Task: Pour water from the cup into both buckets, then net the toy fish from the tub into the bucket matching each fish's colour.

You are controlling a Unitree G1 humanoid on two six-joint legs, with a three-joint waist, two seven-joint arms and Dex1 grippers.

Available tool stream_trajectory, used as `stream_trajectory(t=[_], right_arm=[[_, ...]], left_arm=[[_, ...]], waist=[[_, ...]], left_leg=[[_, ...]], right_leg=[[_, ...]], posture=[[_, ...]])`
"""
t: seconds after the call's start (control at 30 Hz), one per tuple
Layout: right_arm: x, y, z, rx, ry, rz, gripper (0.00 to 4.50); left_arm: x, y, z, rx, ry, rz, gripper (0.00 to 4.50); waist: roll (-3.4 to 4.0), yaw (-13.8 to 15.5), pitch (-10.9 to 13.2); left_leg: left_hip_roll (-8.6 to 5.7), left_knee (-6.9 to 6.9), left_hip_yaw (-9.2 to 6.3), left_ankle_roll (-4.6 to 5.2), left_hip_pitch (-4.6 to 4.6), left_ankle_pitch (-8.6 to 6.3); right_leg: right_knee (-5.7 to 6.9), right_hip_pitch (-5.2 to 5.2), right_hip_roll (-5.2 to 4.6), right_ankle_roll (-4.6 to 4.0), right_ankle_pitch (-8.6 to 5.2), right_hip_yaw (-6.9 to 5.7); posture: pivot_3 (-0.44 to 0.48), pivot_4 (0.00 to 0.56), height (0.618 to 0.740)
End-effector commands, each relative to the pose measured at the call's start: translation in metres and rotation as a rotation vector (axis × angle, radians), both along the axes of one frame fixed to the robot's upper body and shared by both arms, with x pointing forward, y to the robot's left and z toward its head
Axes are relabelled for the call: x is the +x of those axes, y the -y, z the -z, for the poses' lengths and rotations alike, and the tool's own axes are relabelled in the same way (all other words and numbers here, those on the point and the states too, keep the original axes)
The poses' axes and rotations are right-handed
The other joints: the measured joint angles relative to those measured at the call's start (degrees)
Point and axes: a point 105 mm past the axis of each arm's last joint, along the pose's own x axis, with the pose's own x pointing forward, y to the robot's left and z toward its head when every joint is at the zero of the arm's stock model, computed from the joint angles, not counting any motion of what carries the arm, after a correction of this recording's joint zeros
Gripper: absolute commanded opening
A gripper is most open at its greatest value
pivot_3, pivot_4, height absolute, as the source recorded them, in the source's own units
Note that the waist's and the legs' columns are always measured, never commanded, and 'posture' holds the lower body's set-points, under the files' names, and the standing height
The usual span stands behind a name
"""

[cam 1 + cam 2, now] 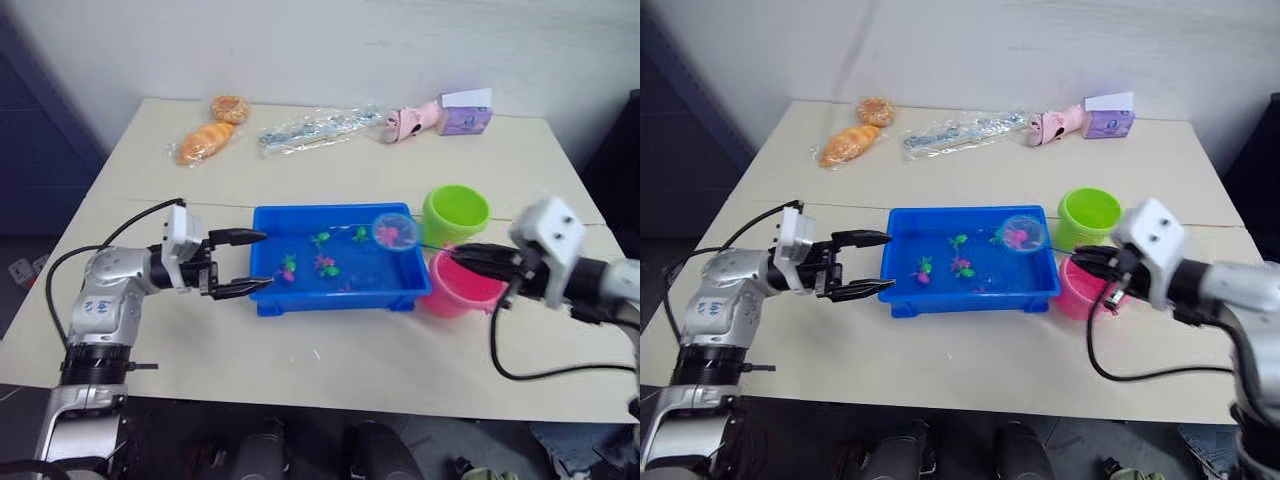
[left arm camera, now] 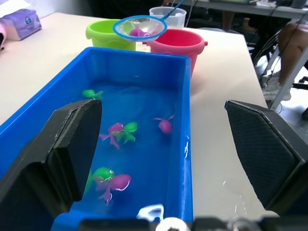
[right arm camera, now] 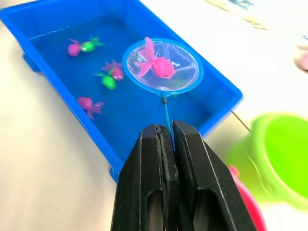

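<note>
I had the right gripper (image 3: 168, 132) with its jaws pinched flat on the thin stick handle of the net (image 3: 162, 65), whose hoop hung above the far-right corner of the blue tub (image 1: 262, 296), carrying one pink toy fish (image 3: 155, 65) in the mesh. The pink bucket (image 1: 455, 288) stood just beside the tub's right end, with the green bucket (image 1: 455, 213) behind it and the clear cup (image 2: 168, 15) beyond both. I judged the net feather-light but whippy: held at the handle's end, the hoop would sway, and the wet, slick fish could slide out of the shallow mesh if it tilted, so a level carry to the pink bucket seemed wise. More green and pink fish (image 2: 117, 131) lay in the tub's water. The left gripper (image 1: 238, 264) sat at the tub's left end, jaws spread wide and holding nothing.
</note>
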Motion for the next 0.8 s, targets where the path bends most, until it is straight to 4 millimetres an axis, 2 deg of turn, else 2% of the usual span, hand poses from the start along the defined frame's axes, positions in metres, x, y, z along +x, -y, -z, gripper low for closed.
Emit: stream_trajectory(t=[0.03,0.17,0.37,0.5,0.6,0.73,0.8], right_arm=[[-0.018,0.023,-0.018,-0.056,0.140,0.096,0.00],[-0.033,0.050,-0.008,-0.154,0.191,0.186,0.00],[-0.039,0.072,0.000,-0.333,0.357,0.225,0.00],[-0.038,0.076,0.009,-0.565,0.495,0.140,0.00],[-0.038,0.082,0.012,-0.813,0.661,0.059,0.00],[-0.032,0.083,0.011,-0.967,0.824,0.004,0.00],[-0.031,0.091,0.024,-1.021,0.808,-0.013,0.00]], left_arm=[[0.001,0.011,-0.012,-0.025,0.040,0.063,4.41],[0.006,0.029,-0.014,-0.034,0.042,0.115,4.41],[0.008,0.043,-0.016,-0.050,0.039,0.166,4.41],[0.007,0.049,-0.017,-0.060,0.040,0.184,4.41],[0.004,0.055,-0.018,-0.075,0.036,0.192,4.41],[0.001,0.061,-0.019,-0.093,0.032,0.191,4.41],[0.000,0.063,-0.020,-0.100,0.031,0.191,4.41]], waist=[[0.00,0.3,0.0],[0.01,0.3,0.0],[0.05,0.0,0.0],[0.05,0.1,0.0],[0.05,0.2,0.0],[0.05,0.1,0.0],[0.06,0.2,0.0]], left_leg=[[0.00,0.00,0.05,0.00,0.00,0.00],[-0.01,0.05,0.04,0.00,0.06,0.01],[-0.02,0.02,0.17,-0.02,0.17,0.03],[-0.01,0.04,0.16,-0.05,0.18,0.08],[-0.02,0.06,0.17,-0.06,0.20,0.09],[-0.02,0.06,0.16,-0.09,0.20,0.12],[-0.02,0.05,0.17,-0.13,0.21,0.14]], right_leg=[[0.00,-0.01,0.00,0.01,0.00,0.03],[0.00,0.06,0.03,0.06,0.03,0.04],[0.00,0.10,0.08,0.12,0.06,0.16],[0.01,0.10,0.09,0.13,0.06,0.17],[0.02,0.11,0.09,0.14,0.06,0.18],[0.01,0.11,0.09,0.14,0.06,0.18],[0.01,0.10,0.09,0.14,0.06,0.20]], posture=[[0.000,0.150,0.740],[0.000,0.150,0.740],[0.000,0.150,0.740],[0.000,0.150,0.740],[0.000,0.150,0.740],[0.000,0.150,0.740],[0.000,0.150,0.740]])
